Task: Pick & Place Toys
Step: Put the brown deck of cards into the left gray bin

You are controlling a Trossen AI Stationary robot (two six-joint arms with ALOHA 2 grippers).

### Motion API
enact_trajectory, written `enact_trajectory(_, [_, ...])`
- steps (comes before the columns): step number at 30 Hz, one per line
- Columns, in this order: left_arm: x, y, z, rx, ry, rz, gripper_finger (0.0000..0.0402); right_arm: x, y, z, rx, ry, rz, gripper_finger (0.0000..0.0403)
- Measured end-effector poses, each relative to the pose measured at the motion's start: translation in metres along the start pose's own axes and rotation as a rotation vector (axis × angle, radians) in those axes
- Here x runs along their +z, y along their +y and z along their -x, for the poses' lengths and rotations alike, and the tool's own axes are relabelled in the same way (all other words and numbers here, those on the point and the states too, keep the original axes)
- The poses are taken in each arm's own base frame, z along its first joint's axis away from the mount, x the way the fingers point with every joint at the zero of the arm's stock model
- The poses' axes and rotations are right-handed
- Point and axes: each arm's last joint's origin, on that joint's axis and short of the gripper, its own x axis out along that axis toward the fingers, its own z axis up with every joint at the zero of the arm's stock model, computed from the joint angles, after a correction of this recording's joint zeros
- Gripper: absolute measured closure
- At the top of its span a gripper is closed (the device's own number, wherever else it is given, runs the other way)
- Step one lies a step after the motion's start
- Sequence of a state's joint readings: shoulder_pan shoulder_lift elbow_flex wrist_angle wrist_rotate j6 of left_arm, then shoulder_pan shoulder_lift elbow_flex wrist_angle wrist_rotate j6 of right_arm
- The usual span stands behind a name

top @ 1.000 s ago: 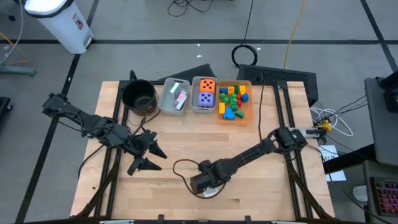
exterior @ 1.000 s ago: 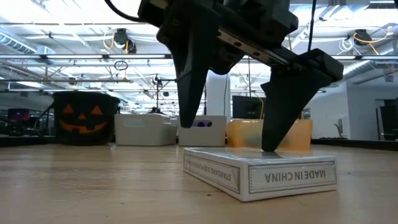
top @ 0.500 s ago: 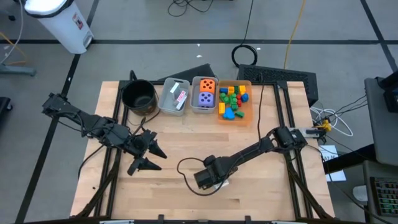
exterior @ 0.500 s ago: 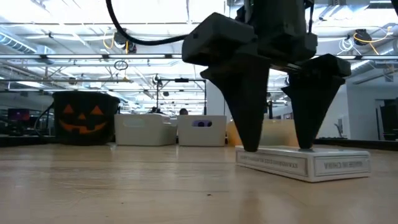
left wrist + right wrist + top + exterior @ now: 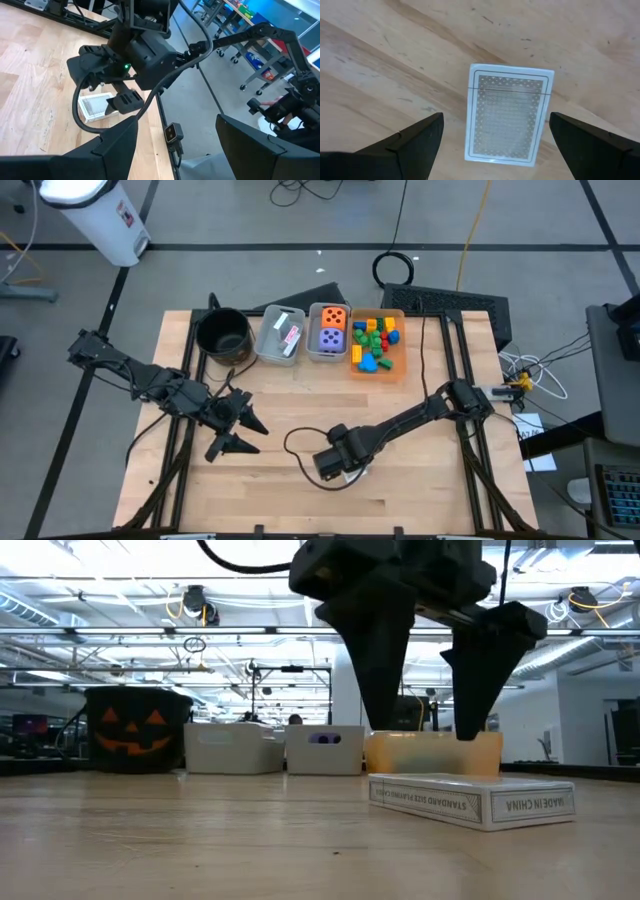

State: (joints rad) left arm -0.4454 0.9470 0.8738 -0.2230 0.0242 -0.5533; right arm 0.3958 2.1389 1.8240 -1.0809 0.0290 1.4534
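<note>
1. High view: the right hand is seen low over the near middle of the wooden tabletop, with the arm reaching in from the right edge.
2. A white card box is seen lying flat on the tabletop in the right wrist view, between the two fingers of the right hand, which are spread wide and touch neither side of it.
3. From the low view, the fingertips are seen above the card box, clear of its top face; the box is not held.
4. The left hand is held over the left part of the tabletop, well apart from the card box, with its fingers spread and nothing between them.
5. Along the far edge a row is formed: a black pot, a grey bin holding a small card, a second grey bin holding an orange die and a purple die, and an orange bin filled with small coloured blocks.
6. In the low view the black pot is seen to carry an orange pumpkin face.
</note>
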Motion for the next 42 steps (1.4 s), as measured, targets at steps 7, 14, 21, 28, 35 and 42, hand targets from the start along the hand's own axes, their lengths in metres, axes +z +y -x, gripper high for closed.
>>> enact_trajectory(7, [0.0,0.0,0.0,0.0,0.0,-0.001,0.0124,0.0,0.0,0.0,-0.003,0.001,-0.001,0.0044])
enact_trajectory(14, [0.0,0.0,0.0,0.0,-0.001,-0.001,0.0124,0.001,-0.007,-0.001,-0.076,-0.013,-0.001,0.0044])
enact_trajectory(21, [0.0,0.0,0.0,-0.001,-0.002,0.0,0.0124,0.002,-0.005,-0.013,-0.014,0.026,-0.034,0.0044])
enact_trajectory(28, [0.0,0.0,0.0,-0.001,-0.002,0.0,0.0124,0.0,-0.01,-0.026,-0.023,0.035,-0.071,0.0044])
enact_trajectory(35, [0.0,0.0,0.0,0.0,-0.001,0.0,0.0124,0.0,-0.007,-0.027,0.006,0.038,-0.059,0.0044])
enact_trajectory(42, [-0.001,0.001,0.0,0.006,0.009,-0.002,0.0124,0.0,-0.007,-0.028,0.007,0.033,-0.051,0.0044])
